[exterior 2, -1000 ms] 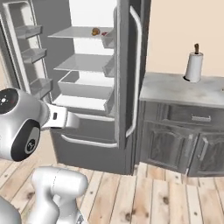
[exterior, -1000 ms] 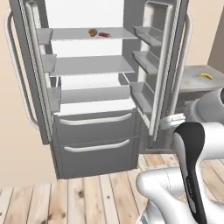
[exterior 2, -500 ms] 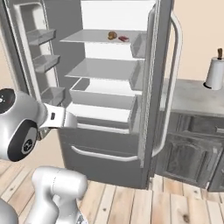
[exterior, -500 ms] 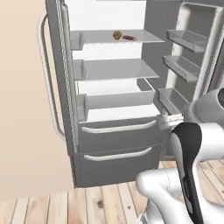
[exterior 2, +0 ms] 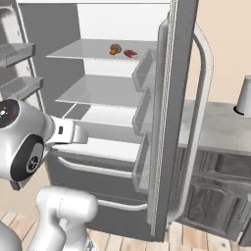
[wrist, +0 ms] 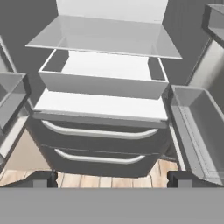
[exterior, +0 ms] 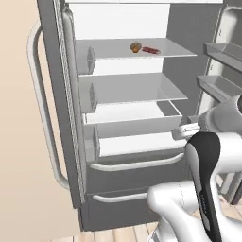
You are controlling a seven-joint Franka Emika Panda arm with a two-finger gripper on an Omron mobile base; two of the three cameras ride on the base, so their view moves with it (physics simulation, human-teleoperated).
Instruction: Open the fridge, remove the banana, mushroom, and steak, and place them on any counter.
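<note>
Fridge (exterior: 142,179): both doors swung wide; white interior exposed; two lower drawers shut, each with a pale bar handle.
Left door handle (exterior: 42,104): long, pale, vertical, at the left edge of the left base view.
Mushroom (exterior: 135,47): tan-brown, upright on the upper shelf (exterior: 104,51), toward its front edge, near mid-width.
Steak (exterior: 151,50): flat, red, just right of the mushroom on the same shelf, near it; touching or apart not resolvable.
Gripper (wrist: 111,177): fingers (wrist: 43,178) spread wide, nothing between them; level with the lower drawers in the hand view, short of the fridge front.
Counter (exterior 2: 220,132): right of the fridge, behind the open right door; pale cylindrical item (exterior 2: 243,95) standing near its back edge, probably a paper roll.
</note>
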